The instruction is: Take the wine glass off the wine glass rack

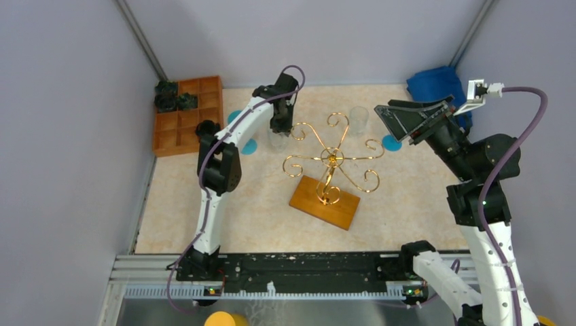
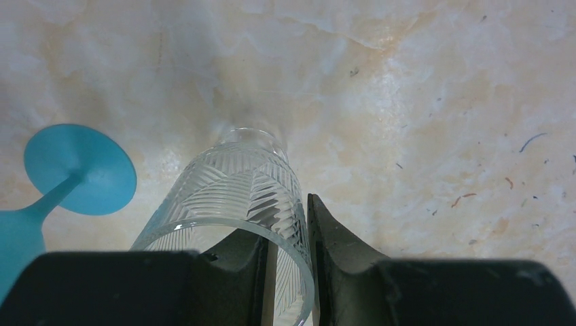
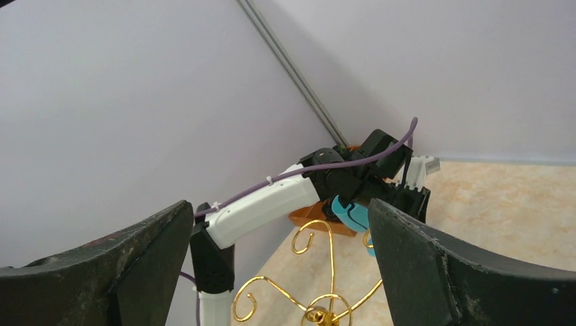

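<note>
Black fingers [image 2: 339, 234] of the left gripper [image 2: 289, 234] clamp the rim of the clear cut-pattern wine glass [image 2: 234, 183], one inside, one outside, upright on the table [image 2: 407, 102] just beside the gold wine glass rack [image 1: 331, 161], while the right gripper [image 3: 282, 210] gapes, well apart.

Pale marbled table [image 1: 407, 210] bearing the wine glass rack [image 1: 331, 160] at centre, orange compartment tray [image 1: 178, 129] sitting far left, blue cloth [image 1: 435, 85] lying far right, patterned wine glass [image 2: 238, 183] standing beside a teal goblet [image 2: 80, 170].
</note>
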`<state>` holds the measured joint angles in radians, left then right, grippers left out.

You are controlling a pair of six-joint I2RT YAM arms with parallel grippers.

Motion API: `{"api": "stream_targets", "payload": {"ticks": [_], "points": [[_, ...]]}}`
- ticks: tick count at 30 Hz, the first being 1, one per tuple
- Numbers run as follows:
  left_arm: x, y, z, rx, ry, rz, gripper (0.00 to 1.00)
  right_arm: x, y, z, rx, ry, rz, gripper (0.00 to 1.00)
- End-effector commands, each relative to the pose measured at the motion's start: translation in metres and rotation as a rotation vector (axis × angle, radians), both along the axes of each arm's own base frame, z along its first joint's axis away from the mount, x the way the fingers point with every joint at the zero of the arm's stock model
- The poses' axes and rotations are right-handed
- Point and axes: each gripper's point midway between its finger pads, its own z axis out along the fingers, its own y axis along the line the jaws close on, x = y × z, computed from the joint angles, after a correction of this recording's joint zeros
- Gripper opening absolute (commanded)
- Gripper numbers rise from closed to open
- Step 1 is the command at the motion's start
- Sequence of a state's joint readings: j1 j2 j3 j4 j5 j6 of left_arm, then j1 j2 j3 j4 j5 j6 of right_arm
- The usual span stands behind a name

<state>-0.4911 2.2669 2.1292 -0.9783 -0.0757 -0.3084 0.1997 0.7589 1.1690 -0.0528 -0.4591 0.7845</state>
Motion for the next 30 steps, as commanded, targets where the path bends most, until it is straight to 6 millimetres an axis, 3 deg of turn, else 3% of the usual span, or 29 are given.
{"api": "stream_targets", "payload": {"ticks": [1,16,24,30], "points": [[0.017,0.008,-0.002,0.038,-0.067,0.07,0.0,-0.003,-0.005,0.005,-0.003,-0.039,-0.025,0.99],[0.016,0.012,-0.026,0.048,-0.056,0.121,0.02,-0.002,-0.003,0.0,-0.003,-0.034,-0.013,0.99],[0.017,0.012,0.002,0.023,-0.103,0.126,0.41,-0.001,0.0,-0.007,-0.012,-0.022,0.0,0.99],[0.022,0.016,0.033,0.024,-0.164,0.13,0.52,-0.001,0.0,-0.009,-0.011,-0.021,0.005,0.99]]}}
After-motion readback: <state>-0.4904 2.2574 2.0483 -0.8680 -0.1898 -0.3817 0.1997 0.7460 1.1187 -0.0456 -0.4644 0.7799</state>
